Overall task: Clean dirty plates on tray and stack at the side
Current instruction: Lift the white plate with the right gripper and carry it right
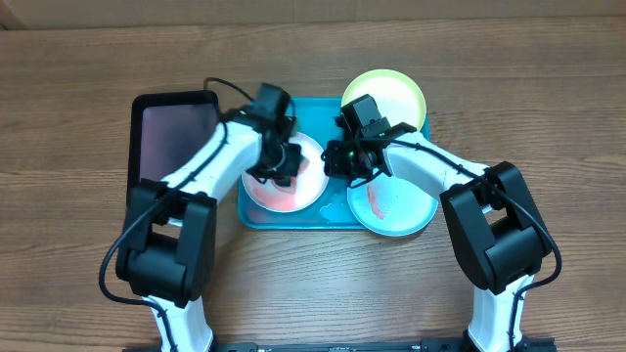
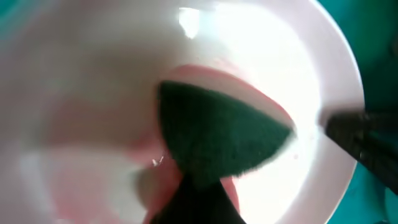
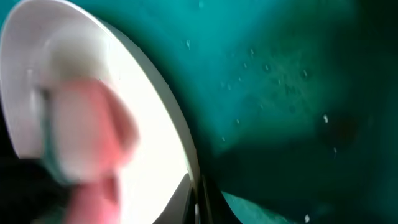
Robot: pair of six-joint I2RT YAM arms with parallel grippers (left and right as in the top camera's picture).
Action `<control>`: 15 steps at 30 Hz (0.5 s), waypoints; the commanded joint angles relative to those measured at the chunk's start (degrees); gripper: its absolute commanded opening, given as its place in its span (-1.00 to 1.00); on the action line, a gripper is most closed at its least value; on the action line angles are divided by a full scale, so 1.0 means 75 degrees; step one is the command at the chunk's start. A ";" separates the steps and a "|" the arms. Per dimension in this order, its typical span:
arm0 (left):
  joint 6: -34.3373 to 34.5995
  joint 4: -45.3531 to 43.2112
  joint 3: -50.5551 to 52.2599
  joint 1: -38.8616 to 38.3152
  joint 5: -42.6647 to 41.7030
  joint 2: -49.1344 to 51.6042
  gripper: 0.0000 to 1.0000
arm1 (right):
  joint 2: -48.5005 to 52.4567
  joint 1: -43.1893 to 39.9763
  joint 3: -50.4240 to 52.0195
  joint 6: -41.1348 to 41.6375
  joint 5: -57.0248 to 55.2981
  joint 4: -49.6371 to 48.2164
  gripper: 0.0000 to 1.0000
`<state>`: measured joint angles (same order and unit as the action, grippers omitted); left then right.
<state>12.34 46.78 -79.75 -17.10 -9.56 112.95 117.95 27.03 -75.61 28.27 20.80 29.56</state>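
- The wooden table [image 1: 548, 78] is brown and grained; it fills most of the overhead view, and a pale strip beyond it shows along the top.
- The turquoise tray [image 1: 315, 110] lies at the table's centre, between the two arms.
- A smaller black tray [image 1: 171, 137] lies just beside its left end, its long side running away from the robot.
- The white plate [image 1: 284, 198] sits inside the turquoise tray's left half, with a reddish smear across its floor.
- The yellow-green plate [image 1: 396, 93] overlaps the tray's far right corner and looks free of red.
- The pale mint plate [image 1: 391, 207] overlaps the near right corner, partly off the tray, with red streaks inside.
- The left gripper [image 1: 279, 168] hangs over the white plate and hides its upper part from above.
- In the left wrist view its fingers pinch a dark green scouring pad [image 2: 217, 140], which is bunched up, its pink sponge side showing under the green.
- The right gripper [image 1: 344, 159] is at the white plate's right rim, over the middle of the tray.
- From the left wrist it shows as a dark shape touching that rim.
- The right wrist view is blurred: the white plate's edge and wet turquoise floor show, and these fingers are clamped on the rim.
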 commanded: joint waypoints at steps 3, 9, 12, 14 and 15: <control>0.0935 0.1139 -0.2113 0.0487 0.0833 0.0017 -0.92 | -0.0076 -0.0012 -0.0029 -0.0017 -0.0032 0.0364 -0.93; 0.1137 0.1550 -0.3579 0.0723 0.1014 0.0017 -0.92 | -0.0799 0.0070 -0.0571 -0.0213 -0.1317 0.1067 -0.93; 0.1131 0.1501 -0.3585 0.0766 0.1026 0.0026 -0.92 | -0.1067 0.0172 -0.1052 -0.0431 -0.2168 0.1696 -0.92; 0.1131 0.1501 -0.3535 0.0781 0.1116 0.0026 -0.92 | -0.1209 0.0262 -0.1387 -0.0434 -0.2859 0.2142 -0.93; 0.1128 0.1504 -0.3529 0.0781 0.1189 0.0026 -0.92 | -0.1271 0.0315 -0.1542 -0.0501 -0.3194 0.2343 -0.93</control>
<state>19.62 58.02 -105.58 -11.73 -2.59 113.43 113.25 27.92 -82.11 26.39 7.38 45.25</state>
